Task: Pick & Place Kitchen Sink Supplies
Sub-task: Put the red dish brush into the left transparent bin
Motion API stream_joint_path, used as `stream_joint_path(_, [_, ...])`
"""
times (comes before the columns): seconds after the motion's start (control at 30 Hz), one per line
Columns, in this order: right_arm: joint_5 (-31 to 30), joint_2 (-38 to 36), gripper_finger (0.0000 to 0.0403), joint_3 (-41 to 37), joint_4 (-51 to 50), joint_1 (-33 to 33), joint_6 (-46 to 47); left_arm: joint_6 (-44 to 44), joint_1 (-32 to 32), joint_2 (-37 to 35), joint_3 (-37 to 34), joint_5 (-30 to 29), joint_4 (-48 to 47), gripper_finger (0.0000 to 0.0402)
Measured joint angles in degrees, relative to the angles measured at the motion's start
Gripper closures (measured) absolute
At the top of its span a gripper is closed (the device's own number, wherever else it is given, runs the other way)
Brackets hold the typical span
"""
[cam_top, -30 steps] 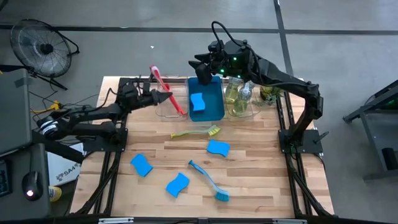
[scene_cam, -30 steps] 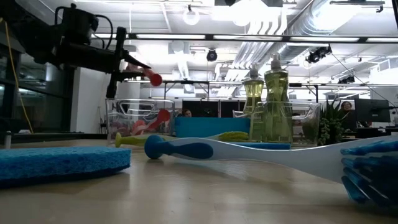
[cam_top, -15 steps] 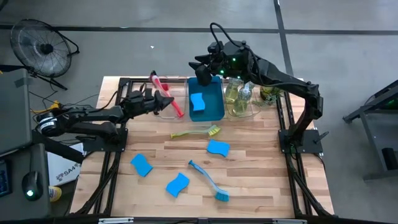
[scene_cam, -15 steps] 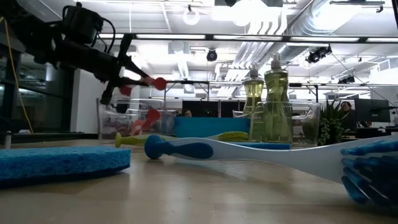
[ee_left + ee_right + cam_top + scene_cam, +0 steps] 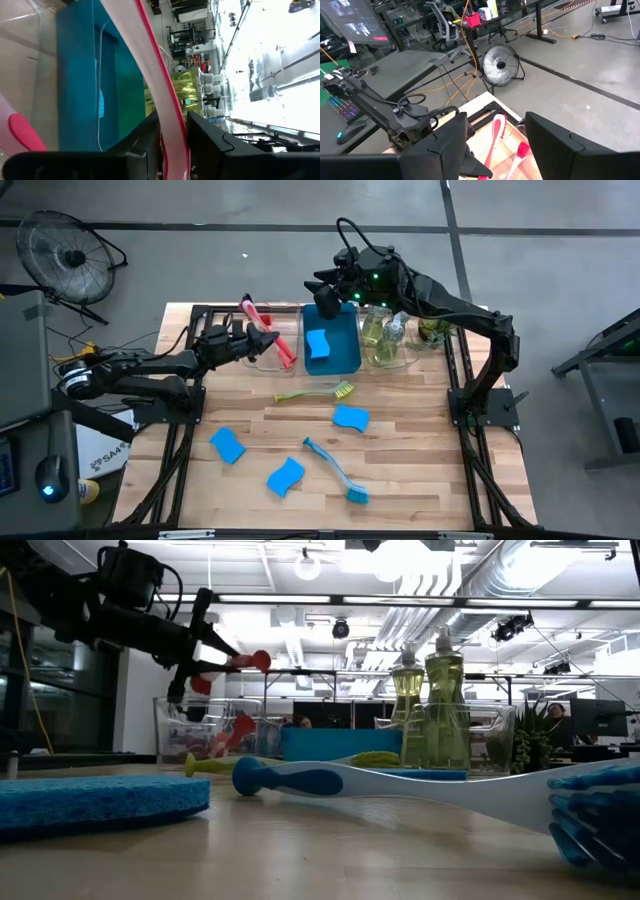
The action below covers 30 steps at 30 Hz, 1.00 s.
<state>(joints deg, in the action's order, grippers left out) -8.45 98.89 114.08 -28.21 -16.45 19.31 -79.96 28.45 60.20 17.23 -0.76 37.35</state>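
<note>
Jaws of the left gripper (image 5: 262, 343) clasp a pink brush (image 5: 270, 330) over a clear tray (image 5: 262, 360).

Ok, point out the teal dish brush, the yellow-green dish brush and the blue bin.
teal dish brush (image 5: 333, 467), high view, mid-handle.
yellow-green dish brush (image 5: 312, 392), high view, handle.
blue bin (image 5: 343, 352), high view, bare floor.

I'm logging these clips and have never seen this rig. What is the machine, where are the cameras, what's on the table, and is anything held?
Two robot arms work at a wooden table. Cameras: one overhead, one at table level, one on each wrist. The left gripper has a pink brush between its fingers over a clear tray. The right gripper hovers open above the blue bin, which holds one sponge. Bottles stand beside it. Loose on the table: three sponges, a yellow-green brush, a teal brush.
</note>
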Motion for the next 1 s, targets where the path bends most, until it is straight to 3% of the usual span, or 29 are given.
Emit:
stream_joint_path(0.3, [0.0, 0.0, 0.0208, 0.0, -0.3, 0.0, -0.1, 0.2, 0.0, 0.0, 0.0, 3.0, 0.1, 0.0307])
stream_joint_path(1.0, [-1.2, 0.0, 0.0208, 0.0, -2.5, 0.9, 0.2, 0.8, 0.0, -0.9, 0.1, 1.5, 3.3, 0.0307])
